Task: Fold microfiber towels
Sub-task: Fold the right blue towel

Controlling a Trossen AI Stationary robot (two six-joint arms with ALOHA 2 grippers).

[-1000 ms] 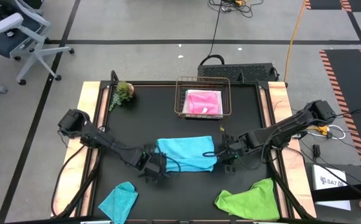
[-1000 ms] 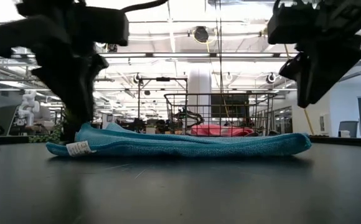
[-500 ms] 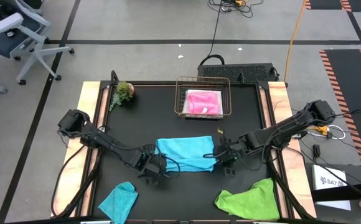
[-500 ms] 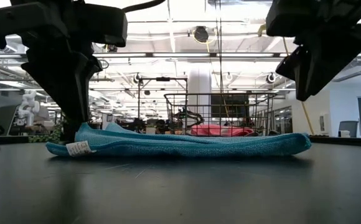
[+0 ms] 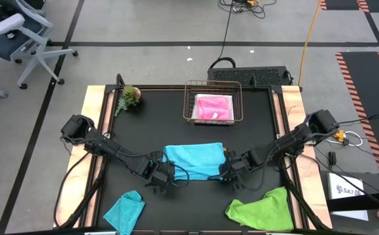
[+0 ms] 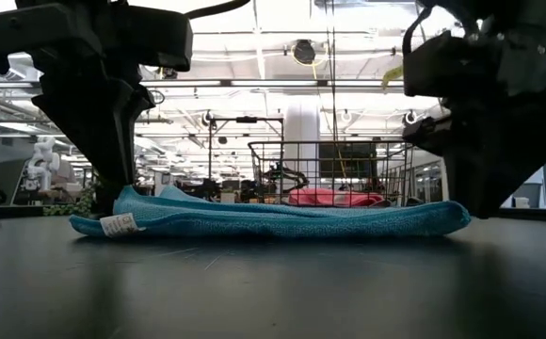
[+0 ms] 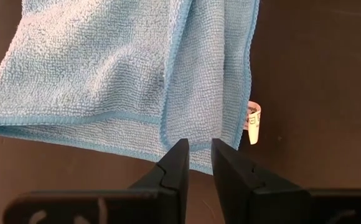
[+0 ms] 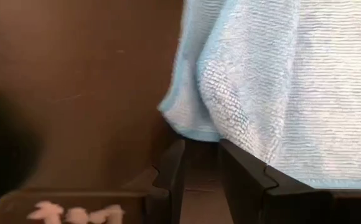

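From above, the sky blue towel [image 5: 195,160] lies folded flat at the middle of the black table [image 5: 157,124], with the left gripper [image 5: 164,176] at its near left corner and the right gripper [image 5: 232,173] at its near right corner. The hot pink towel [image 5: 214,107] sits in the wire basket [image 5: 189,102] at the far edge, the teal towel [image 5: 125,210] and lime green towel [image 5: 263,209] lie crumpled along the near edge, and a small plant [image 5: 129,96] stands at the far left corner. At table height, the blue towel [image 6: 273,217] rests flat with a dark gripper at each end. The left wrist camera shows its fingers [image 7: 175,163] narrowly parted just off the towel's hem [image 7: 124,68], beside a white tag [image 7: 253,122], holding nothing. The right wrist camera shows its fingers [image 8: 243,169] slightly apart at the towel's edge [image 8: 274,87], gripping nothing.
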